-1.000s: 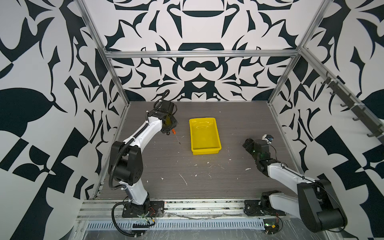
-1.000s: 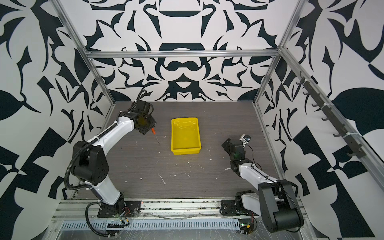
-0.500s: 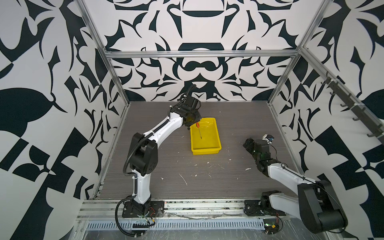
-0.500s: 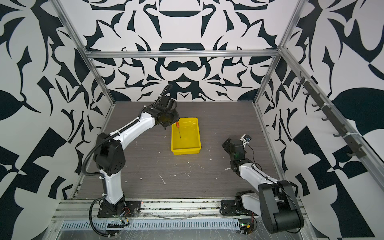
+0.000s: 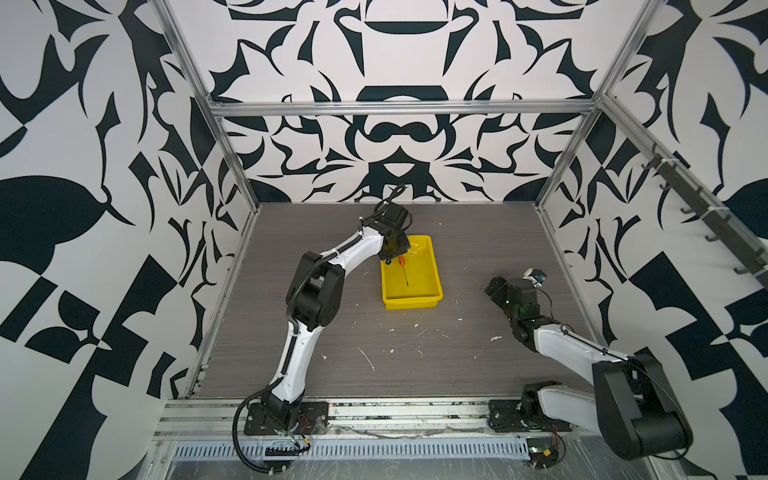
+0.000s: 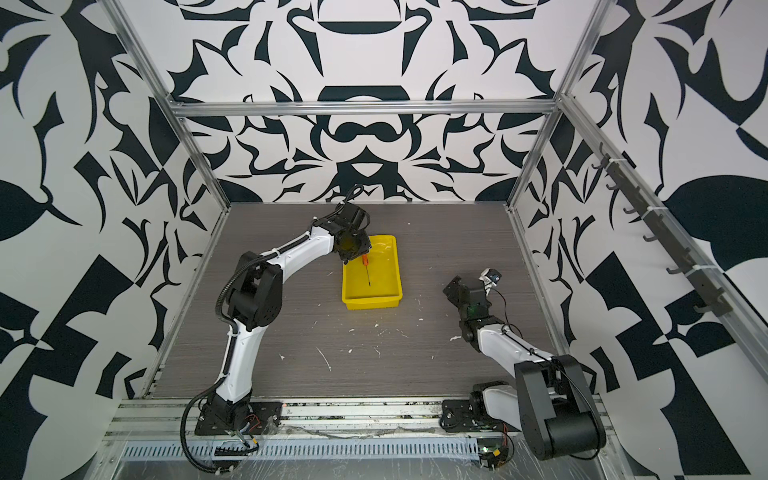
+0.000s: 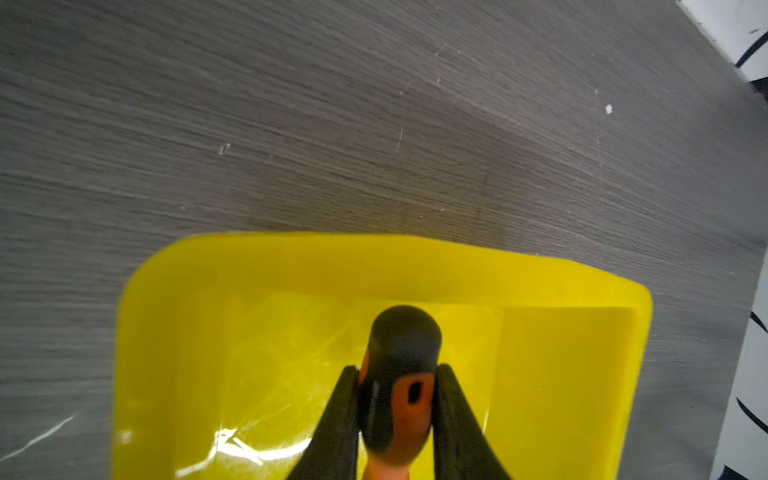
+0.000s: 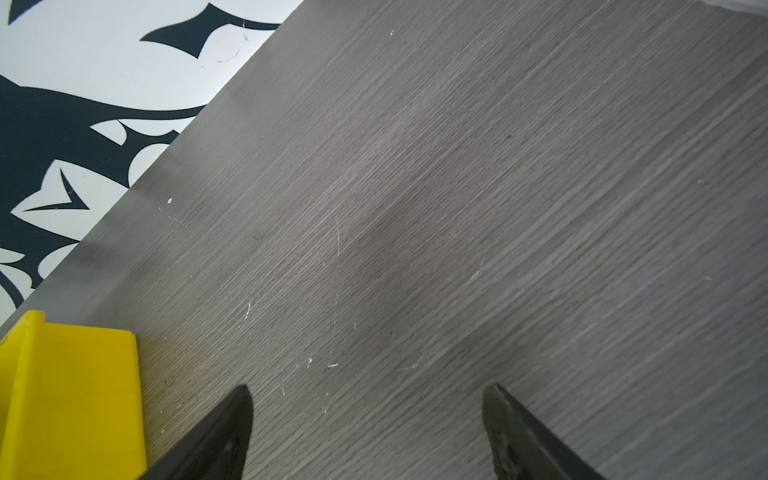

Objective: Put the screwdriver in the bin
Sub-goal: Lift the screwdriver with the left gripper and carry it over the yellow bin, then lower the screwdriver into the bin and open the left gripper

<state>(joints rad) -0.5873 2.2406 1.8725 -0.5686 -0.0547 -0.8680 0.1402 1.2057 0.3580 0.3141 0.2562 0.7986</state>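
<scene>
The yellow bin (image 5: 411, 302) (image 6: 372, 302) stands mid-table in both top views. My left gripper (image 5: 395, 257) (image 6: 356, 258) hovers over the bin's far left part, shut on the screwdriver (image 5: 402, 266) (image 6: 365, 268). The orange handle sits between the jaws, and the thin dark shaft slants down inside the bin toward its near end. In the left wrist view the black end cap of the screwdriver (image 7: 405, 340) juts past the left gripper (image 7: 397, 372), with the bin (image 7: 291, 257) beneath. My right gripper (image 5: 494, 286) (image 8: 368, 395) rests open and empty to the right of the bin (image 8: 75, 395).
White specks and scratches (image 5: 368, 359) dot the grey table in front of the bin. Patterned walls with aluminium posts (image 5: 232, 153) close in the left, back and right sides. A rail of hooks (image 5: 706, 216) runs along the right wall.
My left arm has swung right from beside the bin's left side to over the bin, carrying the screwdriver. The right arm has not moved.
</scene>
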